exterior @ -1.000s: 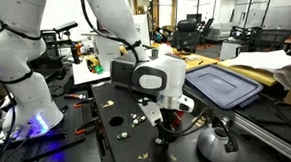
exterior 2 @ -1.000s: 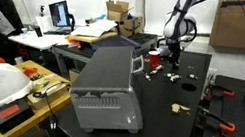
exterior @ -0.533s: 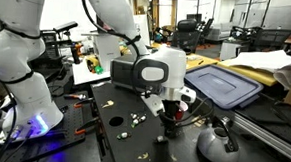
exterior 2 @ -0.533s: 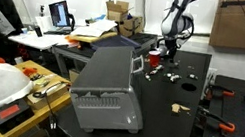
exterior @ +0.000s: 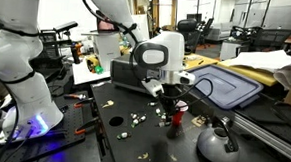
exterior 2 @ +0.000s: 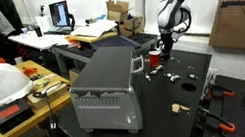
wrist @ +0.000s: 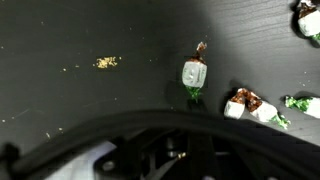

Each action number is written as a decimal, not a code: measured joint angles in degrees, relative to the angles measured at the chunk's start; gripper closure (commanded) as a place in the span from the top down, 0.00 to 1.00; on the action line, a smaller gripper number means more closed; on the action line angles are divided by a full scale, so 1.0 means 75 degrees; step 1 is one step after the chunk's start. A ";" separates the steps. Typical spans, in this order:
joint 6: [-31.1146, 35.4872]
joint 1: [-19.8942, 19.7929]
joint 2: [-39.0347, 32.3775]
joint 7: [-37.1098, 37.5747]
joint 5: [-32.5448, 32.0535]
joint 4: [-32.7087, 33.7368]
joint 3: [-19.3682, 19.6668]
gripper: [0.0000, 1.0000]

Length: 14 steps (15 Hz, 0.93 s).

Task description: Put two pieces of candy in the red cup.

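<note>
Robotiq gripper (exterior: 173,114) hangs fingers-down over the black tabletop (exterior: 142,153). The small red plastic cup with a white rim (exterior: 182,106) sits just right of it; can't tell if they touch. Jaw opening: shut.

The pale wrapped pieces of candy (exterior: 134,117) lie scattered on the table left of the gripper. The wrist view shows one lying alone mid-frame (wrist: 194,73), with more to its right.

The rounded grey metal kettle (exterior: 218,145) is near-right of the cup, apart from it.

In an exterior view the gripper (exterior 2: 163,51) is beside the cup (exterior 2: 152,57), with loose candy (exterior 2: 174,77) nearer the camera.
</note>
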State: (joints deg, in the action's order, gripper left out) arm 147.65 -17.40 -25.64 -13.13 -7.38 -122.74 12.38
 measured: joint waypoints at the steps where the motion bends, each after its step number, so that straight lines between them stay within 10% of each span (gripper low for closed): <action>1: -0.0045 0.0082 0.0098 0.0069 -0.0058 -0.0019 0.0024 0.00; 14: -0.0065 0.0779 0.1037 0.0610 -0.0639 0.0091 0.0005 0.00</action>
State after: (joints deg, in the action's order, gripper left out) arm 147.16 -11.55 -17.86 -8.55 -12.17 -122.05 12.41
